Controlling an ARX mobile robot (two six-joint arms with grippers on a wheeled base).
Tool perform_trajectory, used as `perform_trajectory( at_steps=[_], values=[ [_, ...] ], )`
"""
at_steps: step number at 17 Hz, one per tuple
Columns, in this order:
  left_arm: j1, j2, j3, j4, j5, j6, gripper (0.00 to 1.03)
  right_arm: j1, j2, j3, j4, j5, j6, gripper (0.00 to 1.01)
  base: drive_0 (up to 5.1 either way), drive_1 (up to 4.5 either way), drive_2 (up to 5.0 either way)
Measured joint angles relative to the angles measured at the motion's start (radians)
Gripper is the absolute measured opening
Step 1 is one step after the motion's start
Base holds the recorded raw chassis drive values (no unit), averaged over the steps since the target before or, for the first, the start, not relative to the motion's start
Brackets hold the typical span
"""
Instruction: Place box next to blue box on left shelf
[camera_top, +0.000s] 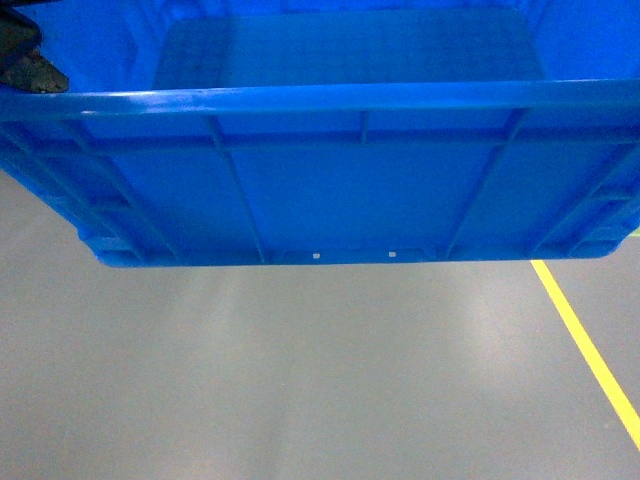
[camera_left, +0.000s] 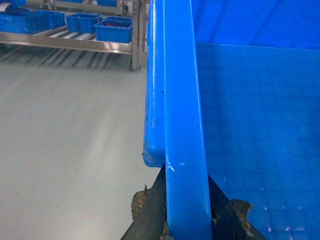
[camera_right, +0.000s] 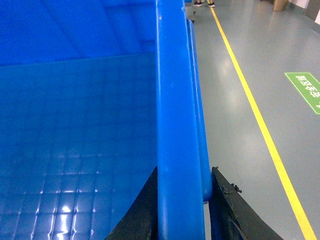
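Mid-carry: box (camera_top: 340, 190) aloft over bare floor, both grippers clamped on opposite rims.
Left gripper (camera_left: 186, 220) and right gripper (camera_right: 182, 210) pinching rim walls; next, hauling toward left shelf (camera_left: 75, 42) beyond box.

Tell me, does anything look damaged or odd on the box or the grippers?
Nothing serious. The box looks whole and empty. Only the left gripper has worn, frayed padding on its fingers, beside the rim.

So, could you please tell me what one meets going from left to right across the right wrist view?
Box floor → box rim, clamped by the right hand → grey floor → yellow line → green floor sign.
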Motion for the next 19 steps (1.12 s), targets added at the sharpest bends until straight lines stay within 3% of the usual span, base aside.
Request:
perform_trajectory(
  at_steps=[17, 19],
  values=[
    [0.000, 0.000, 0.000, 0.001, 0.002, -0.001, 0.08, 0.000, 0.000, 0.000, -0.001, 0.002, -0.001, 0.20, -1.5, -1.47, -1.5],
    [0.000, 0.000, 0.000, 0.003, 0.002, 0.000, 0.08, 0.000, -0.001, 0.000, -0.001, 0.001, 0.000, 0.20, 0.1, 4.13, -3.9]
  ],
)
